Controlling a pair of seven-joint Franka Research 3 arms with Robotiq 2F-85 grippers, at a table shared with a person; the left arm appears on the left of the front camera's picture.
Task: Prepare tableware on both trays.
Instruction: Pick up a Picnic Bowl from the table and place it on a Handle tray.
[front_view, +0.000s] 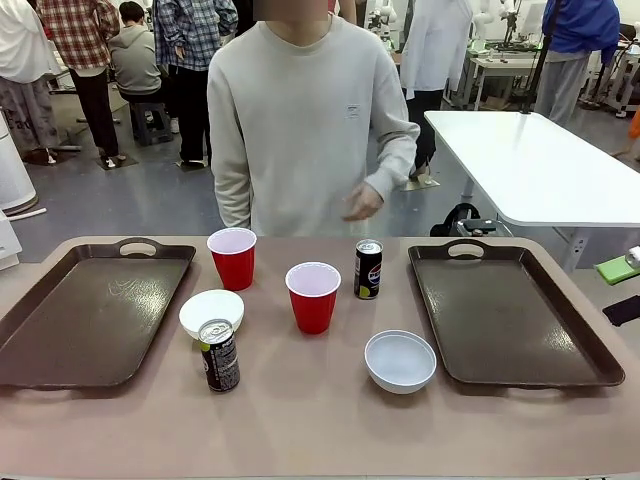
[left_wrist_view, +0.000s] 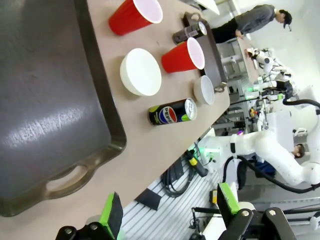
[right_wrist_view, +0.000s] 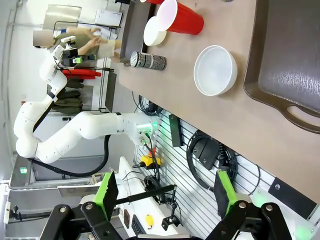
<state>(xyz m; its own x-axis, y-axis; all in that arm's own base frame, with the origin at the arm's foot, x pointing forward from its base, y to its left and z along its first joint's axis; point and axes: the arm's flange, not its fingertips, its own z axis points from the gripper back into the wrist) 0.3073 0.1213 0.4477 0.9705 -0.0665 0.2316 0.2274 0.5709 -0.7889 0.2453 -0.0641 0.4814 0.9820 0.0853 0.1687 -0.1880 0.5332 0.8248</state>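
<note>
Two dark brown trays lie bare at the table's ends, the left tray (front_view: 90, 320) and the right tray (front_view: 510, 310). Between them stand two red cups (front_view: 232, 258) (front_view: 313, 297), two white bowls (front_view: 211, 313) (front_view: 400, 360) and two dark cans (front_view: 219, 355) (front_view: 368, 269). My left gripper (left_wrist_view: 169, 207) is open off the table's near edge, by the left tray's handle (left_wrist_view: 65, 180); a can (left_wrist_view: 172, 112) and a bowl (left_wrist_view: 141, 71) show beyond. My right gripper (right_wrist_view: 166, 192) is open too, off the near edge, with a bowl (right_wrist_view: 215, 70) and the right tray (right_wrist_view: 290, 60) ahead.
A person in a pale sweatshirt stands at the far side with one hand (front_view: 362, 203) raised above the table. A white table (front_view: 540, 170) stands behind at the right. Cables and slatted panels (right_wrist_view: 200, 155) lie below the near edge.
</note>
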